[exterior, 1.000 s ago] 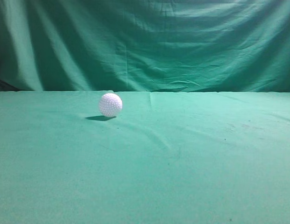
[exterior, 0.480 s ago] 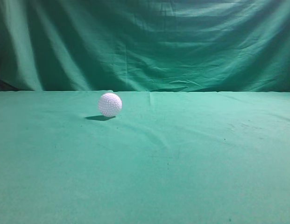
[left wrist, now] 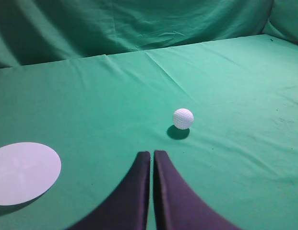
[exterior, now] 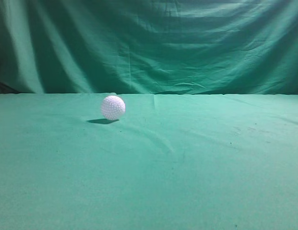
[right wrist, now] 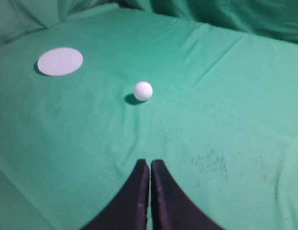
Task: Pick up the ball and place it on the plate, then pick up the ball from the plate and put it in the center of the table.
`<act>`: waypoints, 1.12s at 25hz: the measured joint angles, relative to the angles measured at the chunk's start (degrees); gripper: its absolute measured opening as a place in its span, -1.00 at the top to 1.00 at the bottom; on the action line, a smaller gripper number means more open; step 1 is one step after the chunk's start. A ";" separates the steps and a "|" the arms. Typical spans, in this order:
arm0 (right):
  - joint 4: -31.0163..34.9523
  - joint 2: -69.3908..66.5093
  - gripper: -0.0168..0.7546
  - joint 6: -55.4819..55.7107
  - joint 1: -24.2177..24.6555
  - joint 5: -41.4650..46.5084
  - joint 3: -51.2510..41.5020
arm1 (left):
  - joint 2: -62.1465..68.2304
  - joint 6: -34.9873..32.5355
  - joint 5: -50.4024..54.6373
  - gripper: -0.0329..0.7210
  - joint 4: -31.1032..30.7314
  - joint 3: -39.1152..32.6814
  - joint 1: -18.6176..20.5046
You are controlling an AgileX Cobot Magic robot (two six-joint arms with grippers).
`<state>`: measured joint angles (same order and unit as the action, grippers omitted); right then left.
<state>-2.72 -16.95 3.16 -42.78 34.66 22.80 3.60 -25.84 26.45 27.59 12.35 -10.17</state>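
Green cloth is covering our table (exterior: 187, 182), and the ball (exterior: 113, 107) is sitting on it left of the middle, well apart from the plate (left wrist: 21, 171). Our left gripper (left wrist: 151, 154) and right gripper (right wrist: 149, 163) are hanging closed and empty, each short of the ball. Nothing is differing from a second ago.
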 joint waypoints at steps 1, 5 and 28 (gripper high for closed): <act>0.09 0.11 0.96 0.00 0.00 -0.83 -0.71 | 0.00 0.00 0.00 0.91 0.00 0.00 0.00; 0.81 0.09 0.96 0.50 0.00 -3.56 -2.67 | 0.00 0.00 0.10 0.91 0.00 0.00 0.00; -8.19 7.54 0.96 3.99 15.03 -12.85 -10.07 | 0.00 0.08 0.10 0.91 0.00 0.00 0.00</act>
<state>-10.91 -9.41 7.15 -27.75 21.81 12.73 3.60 -25.76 26.55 27.59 12.35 -10.17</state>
